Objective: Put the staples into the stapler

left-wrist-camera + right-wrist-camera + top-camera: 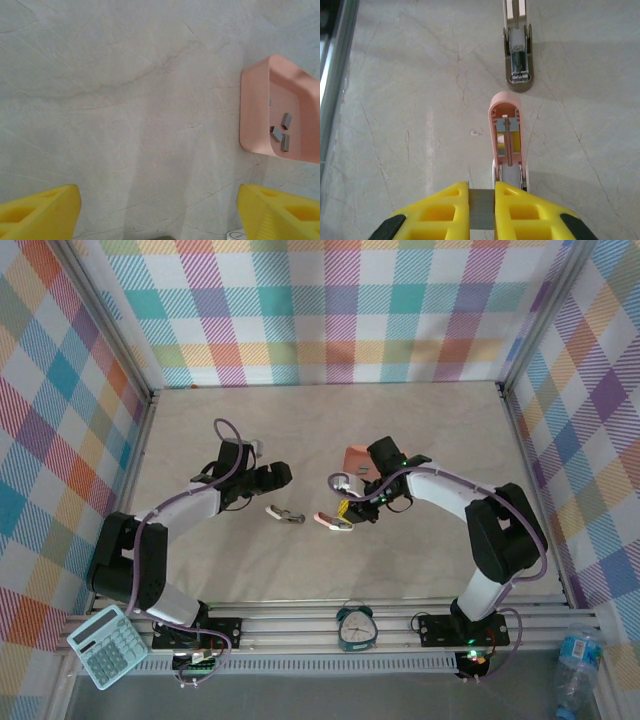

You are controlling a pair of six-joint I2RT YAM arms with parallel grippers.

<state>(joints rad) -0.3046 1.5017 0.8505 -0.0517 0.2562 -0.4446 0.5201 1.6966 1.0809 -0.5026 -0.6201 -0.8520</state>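
The marble bench [200, 430] carries a pink tray [255, 115] near its middle, with a few loose grey staples [286, 120] lying in it. Closer to the front edge lie a brown stapler [518, 55] and a pink stapler [507, 135], which is opened. The right gripper [481, 192] is pinched tight on one staple strip [481, 212], just beside the pink stapler's end. The left gripper [157, 195] hangs spread wide beside the tray and holds nothing.
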